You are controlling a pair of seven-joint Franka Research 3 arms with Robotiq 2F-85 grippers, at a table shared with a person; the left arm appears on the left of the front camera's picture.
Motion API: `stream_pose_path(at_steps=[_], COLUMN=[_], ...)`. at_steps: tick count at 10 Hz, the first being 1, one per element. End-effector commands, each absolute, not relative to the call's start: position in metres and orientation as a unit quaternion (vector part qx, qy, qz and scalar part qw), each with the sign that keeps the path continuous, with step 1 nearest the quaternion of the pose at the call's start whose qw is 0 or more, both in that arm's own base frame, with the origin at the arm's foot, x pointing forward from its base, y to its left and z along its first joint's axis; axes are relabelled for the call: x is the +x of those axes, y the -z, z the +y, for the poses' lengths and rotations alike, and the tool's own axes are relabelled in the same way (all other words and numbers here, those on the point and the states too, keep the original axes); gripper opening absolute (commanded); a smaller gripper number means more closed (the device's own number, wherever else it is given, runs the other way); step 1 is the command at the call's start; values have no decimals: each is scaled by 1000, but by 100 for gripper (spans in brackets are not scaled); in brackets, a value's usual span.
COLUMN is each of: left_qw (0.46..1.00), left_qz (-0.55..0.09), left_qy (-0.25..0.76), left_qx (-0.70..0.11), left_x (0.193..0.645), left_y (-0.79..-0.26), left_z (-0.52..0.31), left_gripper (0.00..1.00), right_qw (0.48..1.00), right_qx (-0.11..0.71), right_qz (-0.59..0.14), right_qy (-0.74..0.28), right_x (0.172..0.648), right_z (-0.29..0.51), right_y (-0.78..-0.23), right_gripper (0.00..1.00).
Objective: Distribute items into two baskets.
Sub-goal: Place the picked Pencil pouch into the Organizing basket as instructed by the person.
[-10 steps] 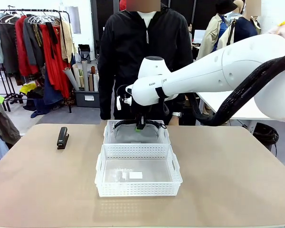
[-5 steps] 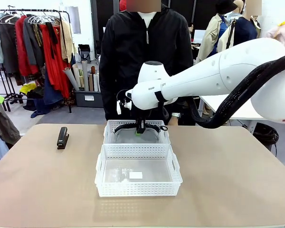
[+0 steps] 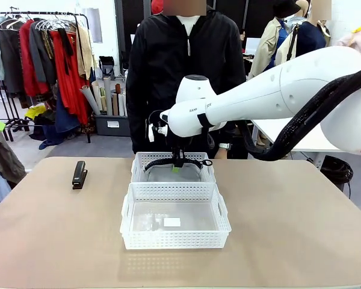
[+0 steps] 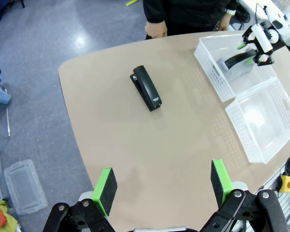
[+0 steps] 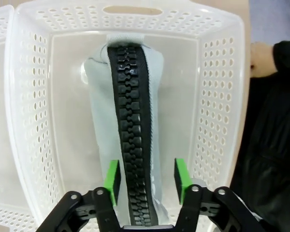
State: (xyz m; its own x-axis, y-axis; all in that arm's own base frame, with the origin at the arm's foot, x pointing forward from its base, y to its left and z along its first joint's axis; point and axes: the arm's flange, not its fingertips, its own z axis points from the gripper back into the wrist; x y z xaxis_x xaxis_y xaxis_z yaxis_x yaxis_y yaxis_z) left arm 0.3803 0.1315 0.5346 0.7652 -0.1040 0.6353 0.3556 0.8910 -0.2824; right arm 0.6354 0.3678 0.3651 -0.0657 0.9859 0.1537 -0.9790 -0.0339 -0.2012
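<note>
Broadly, a tan table (image 3: 301,229) spans the front view, and the white right arm (image 3: 271,90) reaches in from the right across its middle. A person (image 3: 180,72) in a black jacket stands at the far edge, just behind the baskets.

Two white lattice baskets sit end to end at the table's centre, touching. The near basket (image 3: 174,238) holds neither item; a white label shows on its floor. The far basket (image 3: 138,164) holds the grey pouch (image 5: 130,111), which lies lengthwise along the basket floor with its black zipper facing up.

The black stapler (image 3: 79,174) lies closed on the bare table, well to the robot's left of the baskets, in neither basket.

The right gripper (image 3: 177,161) hangs over the far basket, pointing down at the pouch. Its green pads stand apart, straddling the zipper near the middle of the pouch, and the right-hand pad clears the pouch's edge in the right wrist view.

The left gripper (image 4: 163,186) hovers high over the left side of the table, spread wide and holding nothing, with the stapler ahead of it.
</note>
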Motion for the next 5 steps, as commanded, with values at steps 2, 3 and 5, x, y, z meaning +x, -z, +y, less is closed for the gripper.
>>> stream_pose_path(at_steps=[2, 3, 5], left_qw=[916, 916, 916], left_qz=[-322, -322, -322], left_qy=[125, 125, 125], left_qx=[-203, -203, -203], left_x=[380, 380, 380], left_y=[-534, -534, -534], left_z=[131, 131, 131], left_gripper=[100, 100, 100], right_qw=[684, 679, 679], right_qx=[-2, 1, -3], right_qz=[-121, -118, -112], right_qy=[-720, -725, -726], right_x=[613, 607, 601], right_z=[358, 358, 358], right_y=[-389, -396, -404], right_gripper=[100, 100, 100])
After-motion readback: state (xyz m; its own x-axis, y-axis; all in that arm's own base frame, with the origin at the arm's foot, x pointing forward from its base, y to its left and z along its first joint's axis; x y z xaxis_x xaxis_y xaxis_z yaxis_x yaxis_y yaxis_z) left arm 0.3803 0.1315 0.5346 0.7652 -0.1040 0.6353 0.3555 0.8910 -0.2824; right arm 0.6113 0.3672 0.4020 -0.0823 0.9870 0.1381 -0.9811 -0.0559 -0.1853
